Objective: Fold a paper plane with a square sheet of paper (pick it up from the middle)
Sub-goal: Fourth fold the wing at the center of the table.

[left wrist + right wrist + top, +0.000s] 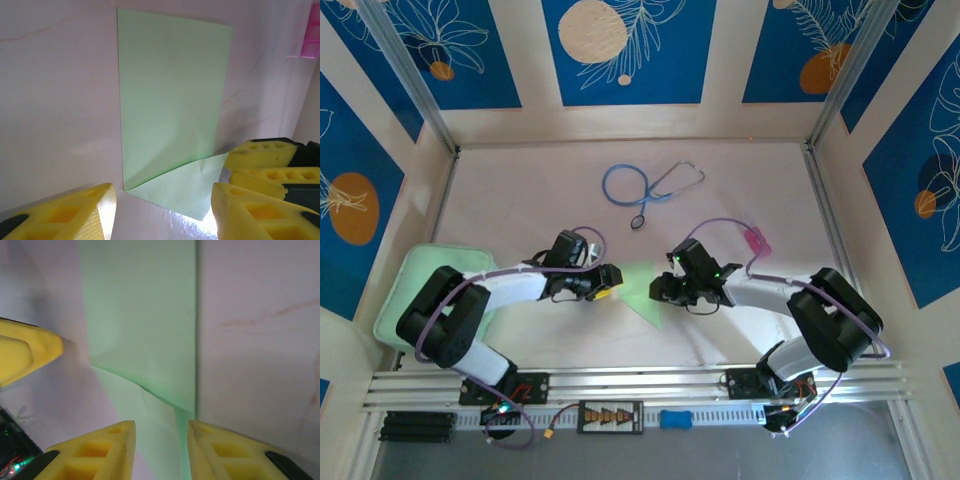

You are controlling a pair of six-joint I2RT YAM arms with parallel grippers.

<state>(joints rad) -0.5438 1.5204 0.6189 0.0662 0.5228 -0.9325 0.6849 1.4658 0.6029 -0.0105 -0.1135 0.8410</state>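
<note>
Left tool (pixel 161 202) stands wide apart, holding nothing; right tool (pixel 161 437) is narrowly parted, a lifted flap running into its gap, not pinched. Between them the thin pale green square sheet of paper (pixel 642 290) lies on the pale table (pixel 520 200), one corner folded; beyond, a blue stethoscope (pixel 645 185)

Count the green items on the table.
2: the sheet of paper between the left gripper and right gripper; the mint-green tray at the left edge, partly under the left arm. Arms may hide more.
</note>
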